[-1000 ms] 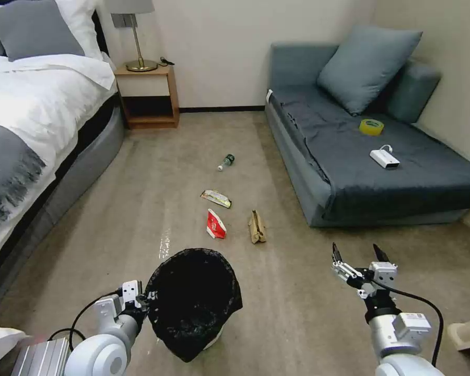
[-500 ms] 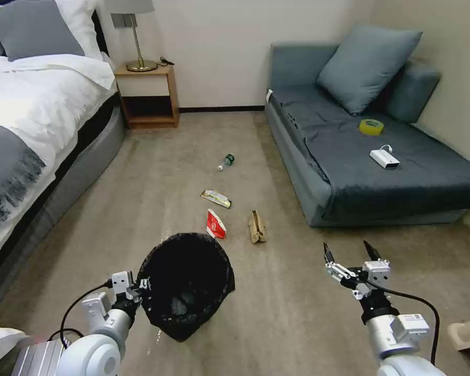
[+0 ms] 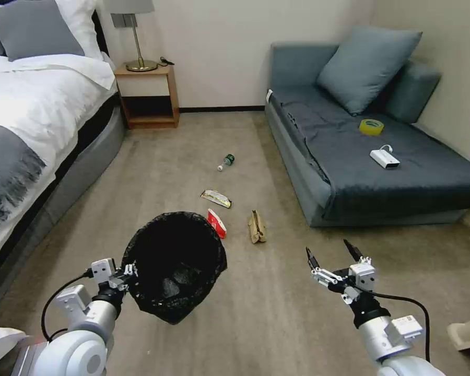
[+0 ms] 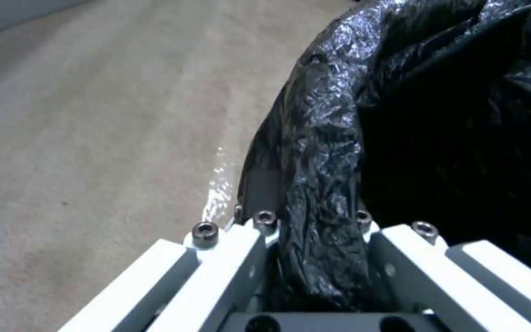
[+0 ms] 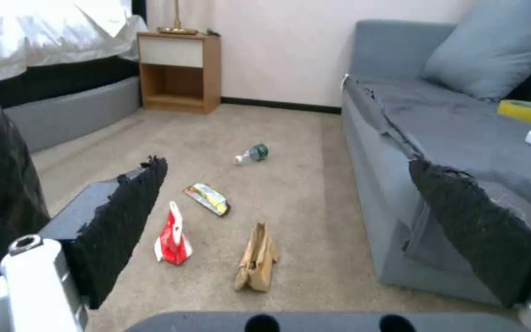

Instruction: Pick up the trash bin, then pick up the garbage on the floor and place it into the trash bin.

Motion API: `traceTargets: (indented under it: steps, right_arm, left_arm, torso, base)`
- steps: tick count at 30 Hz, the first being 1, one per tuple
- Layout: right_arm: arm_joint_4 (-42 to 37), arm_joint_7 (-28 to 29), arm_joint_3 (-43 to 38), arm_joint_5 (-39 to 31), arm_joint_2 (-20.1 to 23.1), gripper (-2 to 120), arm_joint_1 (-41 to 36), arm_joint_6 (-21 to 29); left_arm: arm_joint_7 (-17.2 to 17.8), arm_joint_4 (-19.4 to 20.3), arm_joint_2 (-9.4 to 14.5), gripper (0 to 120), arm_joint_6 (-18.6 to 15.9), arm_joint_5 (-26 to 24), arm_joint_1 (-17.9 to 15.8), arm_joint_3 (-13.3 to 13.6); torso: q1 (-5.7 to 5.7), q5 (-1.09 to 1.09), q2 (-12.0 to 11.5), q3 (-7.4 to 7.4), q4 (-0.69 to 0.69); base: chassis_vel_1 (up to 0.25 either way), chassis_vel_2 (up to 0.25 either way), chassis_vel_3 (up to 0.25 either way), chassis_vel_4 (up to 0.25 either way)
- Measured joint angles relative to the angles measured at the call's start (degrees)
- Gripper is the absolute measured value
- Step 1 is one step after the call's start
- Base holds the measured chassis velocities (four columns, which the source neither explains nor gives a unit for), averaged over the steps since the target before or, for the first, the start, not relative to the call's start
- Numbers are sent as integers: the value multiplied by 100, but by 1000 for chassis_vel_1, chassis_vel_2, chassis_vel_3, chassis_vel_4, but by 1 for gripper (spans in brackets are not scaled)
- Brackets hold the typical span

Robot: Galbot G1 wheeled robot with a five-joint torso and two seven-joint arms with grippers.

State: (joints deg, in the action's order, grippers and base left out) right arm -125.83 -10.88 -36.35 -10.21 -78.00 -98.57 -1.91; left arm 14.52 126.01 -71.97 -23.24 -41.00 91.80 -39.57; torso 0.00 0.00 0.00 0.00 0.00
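My left gripper [image 3: 126, 271] is shut on the rim of the trash bin [image 3: 172, 263], which hangs tilted above the carpet. Its black bag [image 4: 321, 152] is pinched between the left fingers. On the floor ahead lies the garbage: a red-and-white packet [image 3: 216, 223] partly behind the bin, a brown paper bag [image 3: 256, 227], a gold-green wrapper [image 3: 215, 198] and a small bottle [image 3: 226, 161]. My right gripper [image 3: 327, 249] hovers open, empty, to the right of the bin. In the right wrist view the paper bag [image 5: 256, 258] and packet [image 5: 173, 235] lie just ahead of its fingers.
A bed [image 3: 31, 104] runs along the left and a wooden nightstand [image 3: 147, 94] stands at the back wall. A grey sofa [image 3: 376, 151] on the right carries a yellow tape roll [image 3: 371, 126] and a white charger [image 3: 385, 158]. Open carpet lies between them.
The left arm has raised the bin off the floor and carried it forward and leftward, so it now covers part of the red packet. The right gripper has shifted slightly left, still open.
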Motion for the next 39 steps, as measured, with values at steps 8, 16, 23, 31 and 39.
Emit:
traceTargets:
  steps: [8,16,23,31,39]
  right_arm:
    - [16,-60,34,27,-17,100,13,-7]
    - [23,-86,26,28,-31,100,-9,-4]
    - [22,-144,4,66,-60,100,-23,-6]
    - [48,-168,6,65,-81,100,-16,-62]
    - [58,-184,5,57,-103,100,-13,-89]
  left_arm:
    - [25,15,63,4,0,-187,-37,-212]
    - [32,-24,86,4,9,-284,-54,-313]
    - [55,-70,115,4,19,-353,-107,-395]
    - [63,-111,144,4,50,-385,-133,-463]
    - [124,-114,165,4,50,-399,-179,-502]
  torso:
    - [0,0,0,0,0]
    - [0,0,0,0,0]
    - [0,0,0,0,0]
    - [0,0,0,0,0]
    - [0,0,0,0,0]
  base:
    - [0,0,0,0]
    - [0,0,0,0]
    - [0,0,0,0]
    - [0,0,0,0]
    - [-32,28,38,-32]
